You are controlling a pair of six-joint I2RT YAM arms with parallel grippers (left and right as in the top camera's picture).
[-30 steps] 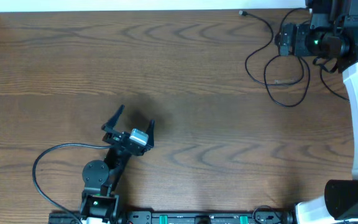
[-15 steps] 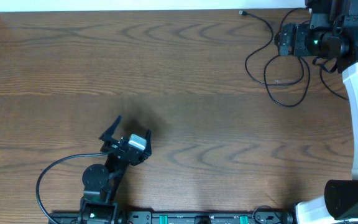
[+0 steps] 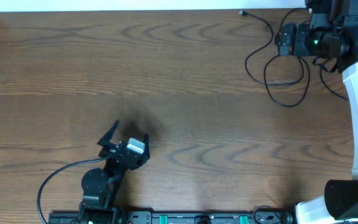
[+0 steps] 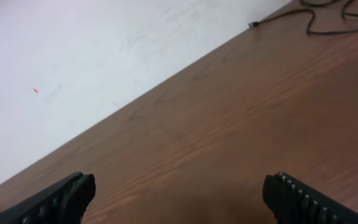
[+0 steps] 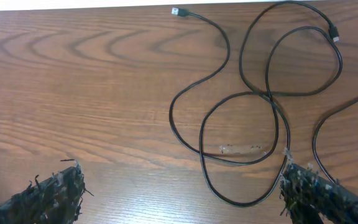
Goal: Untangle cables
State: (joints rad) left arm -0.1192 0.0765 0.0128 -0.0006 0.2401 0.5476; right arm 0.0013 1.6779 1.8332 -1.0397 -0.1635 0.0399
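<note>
My left gripper [image 3: 129,132] is hanging low over the near-left part of the table [image 3: 185,74], its arm folded close to its base. The fingers [image 4: 67,194] are spread wide and gripping nothing, with only bare wood between them in the wrist view. Further right, the cables [image 3: 283,79] are lying in loose, overlapping black loops near the far-right corner, one plug end [image 3: 243,12] pointing left near the far edge. My right gripper [image 3: 286,38] is hovering over those loops on an outstretched arm, jaws fully apart, holding nothing.

Left tool [image 3: 131,130] wide open, arm folded near base; right tool [image 5: 182,177] wide open, arm extended.
</note>
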